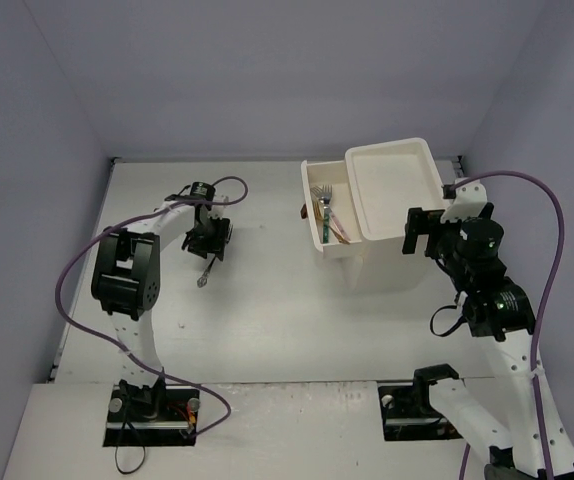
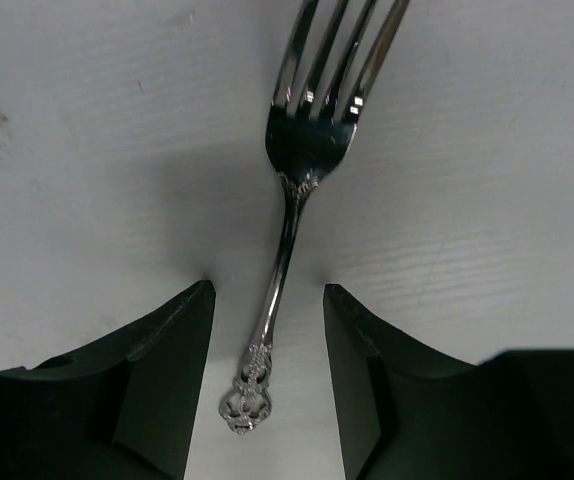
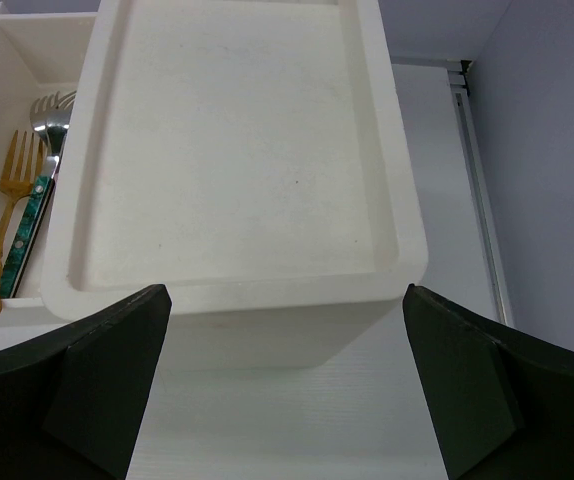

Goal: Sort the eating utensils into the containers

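A silver fork (image 2: 297, 150) with an ornate handle lies flat on the white table (image 2: 87, 150). My left gripper (image 2: 269, 292) stands open around the handle, with a gap on each side of it. From above, the fork (image 1: 205, 276) pokes out just in front of the left gripper (image 1: 210, 242). The white drawer unit (image 1: 395, 190) has one drawer (image 1: 310, 190) pulled out to the left. A gold fork (image 3: 2, 225), a teal-handled piece (image 3: 30, 215) and a silver fork (image 3: 52, 108) lie in the drawer. My right gripper (image 3: 287, 300) is wide open at the unit's near corner, holding nothing.
The drawer unit's flat recessed top (image 3: 237, 140) fills the right wrist view. A metal rail (image 3: 482, 180) runs along the table's right edge. Purple walls close the table in at the back and sides. Purple cables loop off both arms.
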Controlling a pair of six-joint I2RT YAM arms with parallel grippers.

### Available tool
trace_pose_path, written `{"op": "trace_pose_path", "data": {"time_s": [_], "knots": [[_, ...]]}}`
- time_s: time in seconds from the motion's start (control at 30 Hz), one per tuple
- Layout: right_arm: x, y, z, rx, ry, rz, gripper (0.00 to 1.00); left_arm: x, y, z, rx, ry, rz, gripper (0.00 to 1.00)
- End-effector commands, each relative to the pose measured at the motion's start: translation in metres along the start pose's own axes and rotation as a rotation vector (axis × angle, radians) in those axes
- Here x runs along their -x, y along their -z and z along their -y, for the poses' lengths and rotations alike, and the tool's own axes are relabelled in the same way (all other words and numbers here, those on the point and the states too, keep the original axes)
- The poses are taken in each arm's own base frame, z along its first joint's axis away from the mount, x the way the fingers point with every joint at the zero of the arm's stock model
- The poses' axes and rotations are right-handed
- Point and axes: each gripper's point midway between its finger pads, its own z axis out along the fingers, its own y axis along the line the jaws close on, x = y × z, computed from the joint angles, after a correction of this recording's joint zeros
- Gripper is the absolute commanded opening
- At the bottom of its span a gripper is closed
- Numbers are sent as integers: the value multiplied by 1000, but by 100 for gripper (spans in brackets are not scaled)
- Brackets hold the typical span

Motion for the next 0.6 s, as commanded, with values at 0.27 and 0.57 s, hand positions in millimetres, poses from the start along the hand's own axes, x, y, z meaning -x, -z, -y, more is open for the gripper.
{"op": "trace_pose_path", "data": {"time_s": [0.27,0.57], "knots": [[18,2,2,-15,4,65,100,20,-5,-7,61,-43,50,7],[20,-1,2,-15,9,60,100,102,141,71,-169,117,450,0]]}}
